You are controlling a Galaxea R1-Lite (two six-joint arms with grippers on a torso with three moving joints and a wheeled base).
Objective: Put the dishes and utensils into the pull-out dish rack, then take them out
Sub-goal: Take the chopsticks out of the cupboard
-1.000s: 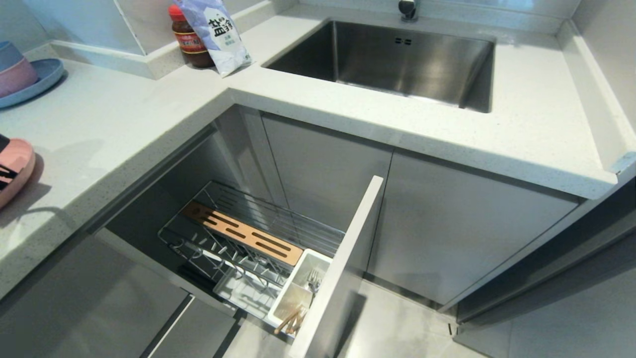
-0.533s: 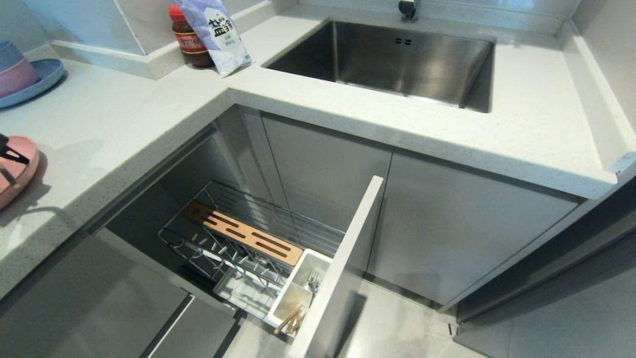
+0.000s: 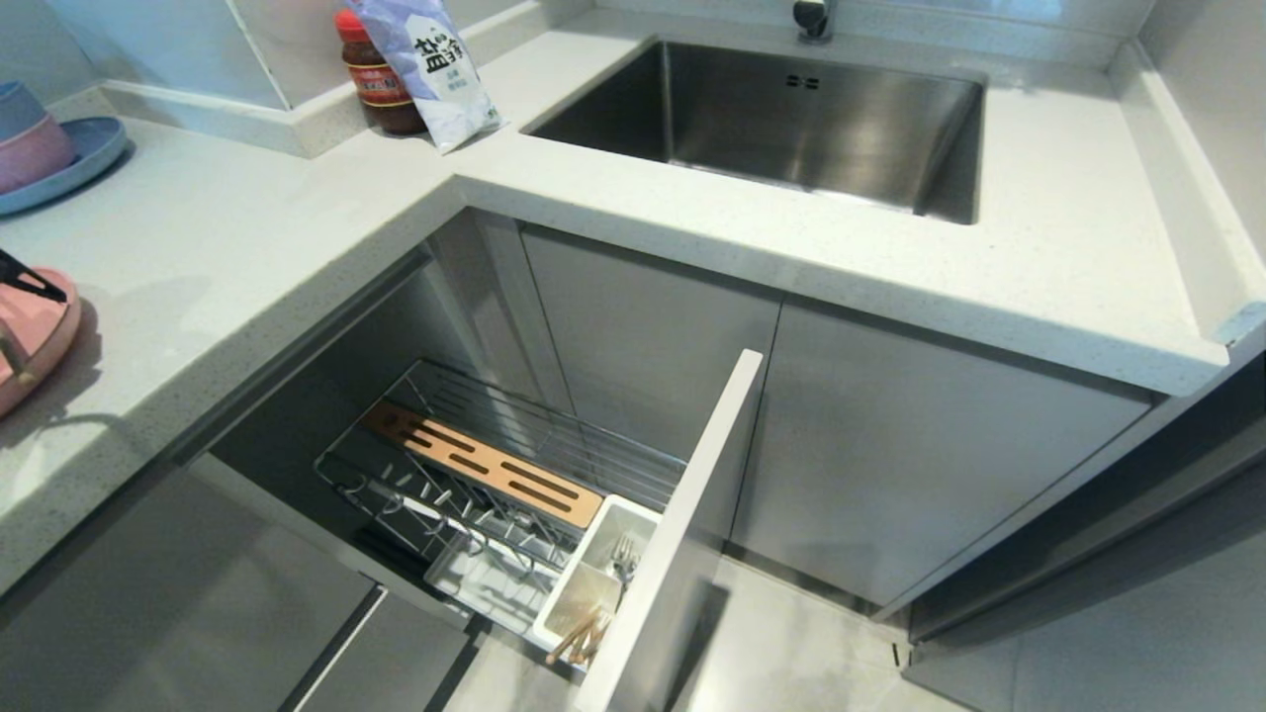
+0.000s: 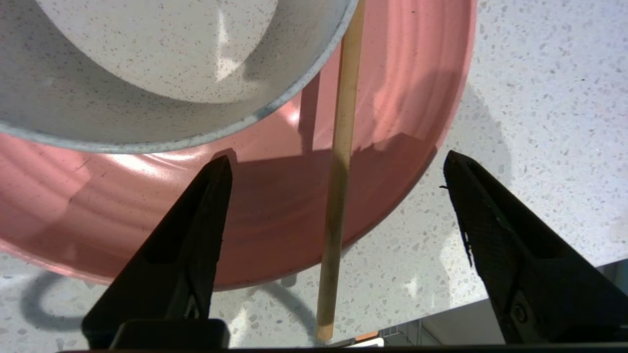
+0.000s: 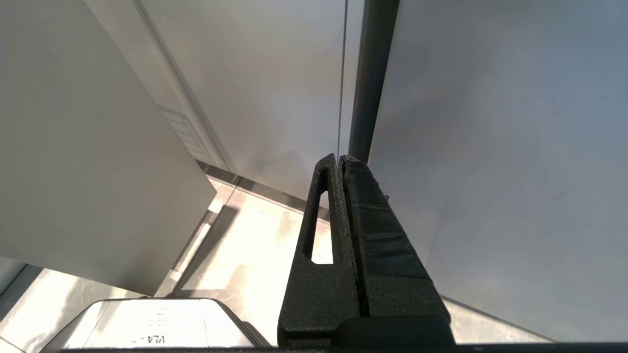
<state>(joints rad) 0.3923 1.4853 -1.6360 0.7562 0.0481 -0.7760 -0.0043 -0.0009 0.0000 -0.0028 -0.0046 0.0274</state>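
The unloading step seems in hand: the left claw [image 4: 338,196] hangs with jaws wide apart over one chopstick [image 4: 338,166] lying across the pink plate [image 4: 402,98] on the tabletop [image 4: 530,98] at far left, so next it likely returns to the dish rack [image 3: 495,485] for the rest, the right claw [image 5: 341,164] parked, jaws together.

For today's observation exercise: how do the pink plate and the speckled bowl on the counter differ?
The pink plate is wide, shallow and glossy pink; the bowl is smaller, deeper and cream-white with dark specks. The plate lies on the countertop, while the bowl sits on the plate. A chopstick crosses the plate's rim beside the bowl. Both are round.
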